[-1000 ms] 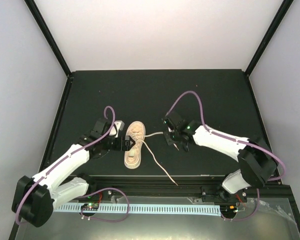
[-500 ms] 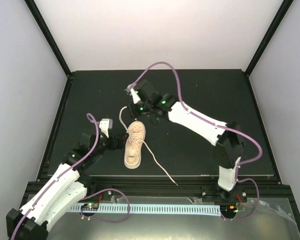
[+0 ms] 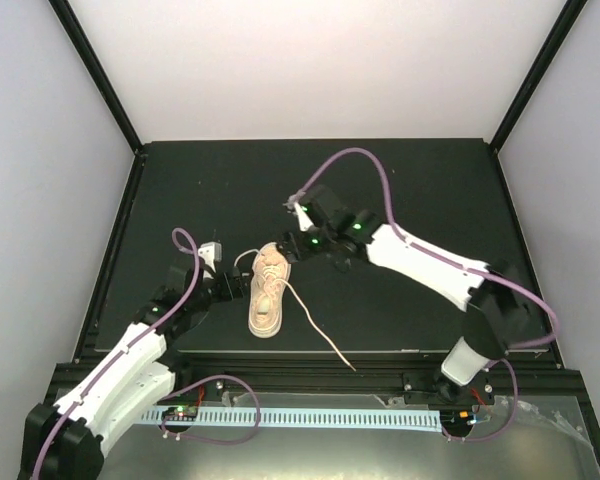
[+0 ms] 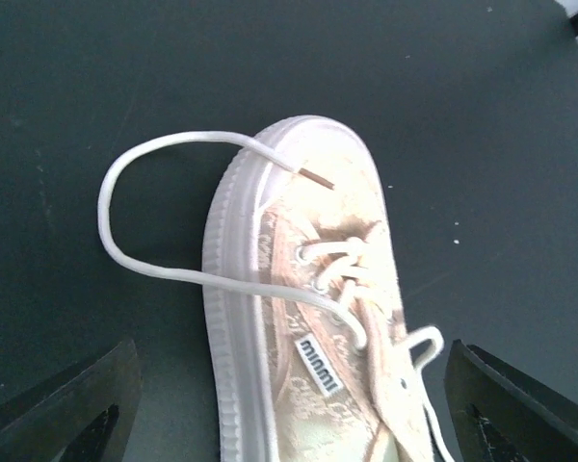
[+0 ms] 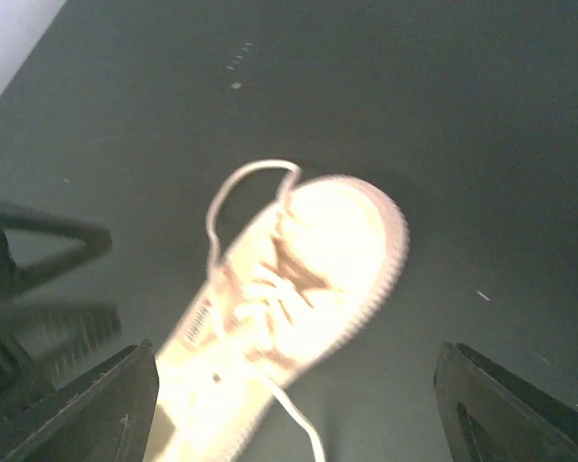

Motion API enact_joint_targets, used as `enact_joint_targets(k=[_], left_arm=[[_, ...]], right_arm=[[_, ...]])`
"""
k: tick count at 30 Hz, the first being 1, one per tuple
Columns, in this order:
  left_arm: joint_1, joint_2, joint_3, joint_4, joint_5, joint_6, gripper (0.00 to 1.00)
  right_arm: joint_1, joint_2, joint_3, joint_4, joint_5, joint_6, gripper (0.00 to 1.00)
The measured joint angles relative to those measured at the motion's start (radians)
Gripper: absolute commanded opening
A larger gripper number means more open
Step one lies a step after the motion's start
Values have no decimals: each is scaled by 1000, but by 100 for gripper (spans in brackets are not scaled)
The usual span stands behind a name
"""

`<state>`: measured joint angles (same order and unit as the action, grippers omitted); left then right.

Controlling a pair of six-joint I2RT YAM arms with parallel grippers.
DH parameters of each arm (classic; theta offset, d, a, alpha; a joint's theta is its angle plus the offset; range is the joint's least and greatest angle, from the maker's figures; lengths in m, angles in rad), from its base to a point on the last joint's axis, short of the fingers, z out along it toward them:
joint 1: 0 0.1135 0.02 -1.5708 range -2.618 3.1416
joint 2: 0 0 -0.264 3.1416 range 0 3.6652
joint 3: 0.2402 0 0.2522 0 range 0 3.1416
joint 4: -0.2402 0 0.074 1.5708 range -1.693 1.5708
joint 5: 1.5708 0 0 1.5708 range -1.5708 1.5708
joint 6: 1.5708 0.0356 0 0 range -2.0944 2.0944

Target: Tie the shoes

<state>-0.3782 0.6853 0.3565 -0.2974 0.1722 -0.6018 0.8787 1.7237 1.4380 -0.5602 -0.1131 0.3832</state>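
The beige sneaker (image 3: 268, 292) lies on the black table (image 3: 400, 190), toe toward the back. One off-white lace curls in a loop (image 3: 242, 261) left of the toe, its brown tip resting on the toe rim (image 4: 315, 177). The other lace (image 3: 320, 335) trails to the near right. My left gripper (image 3: 238, 285) is open at the shoe's left side, its fingers (image 4: 67, 404) wide apart on either side of the shoe (image 4: 308, 318) and touching nothing. My right gripper (image 3: 292, 247) hovers open just behind the toe; its view is blurred, with the shoe (image 5: 289, 298) between its spread fingers (image 5: 520, 414).
The long lace end (image 3: 353, 367) hangs over the table's front edge onto the black rail. Black frame posts (image 3: 95, 75) and white walls close in the back and sides. Purple cables arch over both arms (image 3: 365, 160). The left gripper shows at the left of the right wrist view (image 5: 39, 260).
My right gripper carried a lace from the shoe's right over the toe to the far left, then opened and let it go. The lace now lies looped left of the toe.
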Motion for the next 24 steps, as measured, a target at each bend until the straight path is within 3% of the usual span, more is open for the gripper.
enact_joint_targets(k=[3, 6, 13, 20, 24], left_arm=[[38, 65, 0, 36, 24, -19, 86], [77, 122, 0, 62, 54, -22, 85], [150, 136, 34, 46, 87, 2, 85], [167, 63, 47, 10, 83, 54, 94], [168, 61, 47, -4, 82, 76, 96]], right_arm=[[-28, -146, -150, 16, 18, -11, 77], [-27, -163, -190, 4, 27, -20, 72], [-26, 34, -54, 3, -1, -36, 51], [-19, 218, 128, 21, -52, -44, 51], [-8, 293, 180, 12, -68, -45, 42]])
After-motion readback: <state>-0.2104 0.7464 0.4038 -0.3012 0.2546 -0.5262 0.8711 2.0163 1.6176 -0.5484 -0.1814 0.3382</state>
